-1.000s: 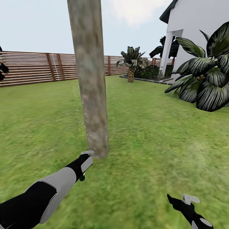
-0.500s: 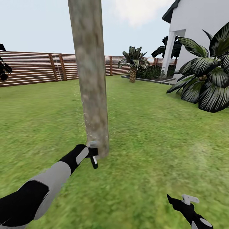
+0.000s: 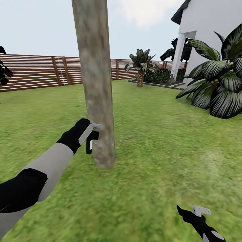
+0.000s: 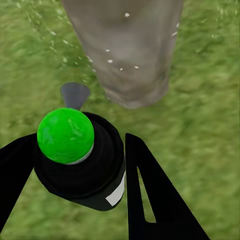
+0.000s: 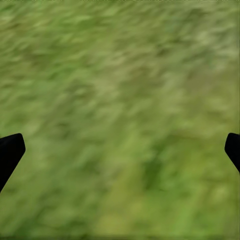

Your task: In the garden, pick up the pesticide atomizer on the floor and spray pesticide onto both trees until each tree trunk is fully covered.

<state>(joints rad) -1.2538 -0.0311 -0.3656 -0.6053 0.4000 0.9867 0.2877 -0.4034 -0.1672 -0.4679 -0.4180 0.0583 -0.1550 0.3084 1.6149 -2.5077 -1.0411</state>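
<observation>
Spraying is judged under way: the sprayer (image 4: 77, 152), green-capped, is clamped between the left gripper (image 3: 90, 136) fingers just beside the tree trunk (image 3: 95, 84). Bare bark should be swept evenly. The right gripper (image 3: 198, 215) fingers are spread over grass (image 5: 120, 115).

Left tool (image 3: 91, 138) just left of tree trunk (image 3: 97, 101), fence (image 3: 40, 71) behind

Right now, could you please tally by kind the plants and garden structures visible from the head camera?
Thick grey-brown mottled tree trunk: 1
Broad-leaved palm-like plants: 4
Brown horizontal-slat wooden fence: 1
White house: 1
Total: 7
</observation>
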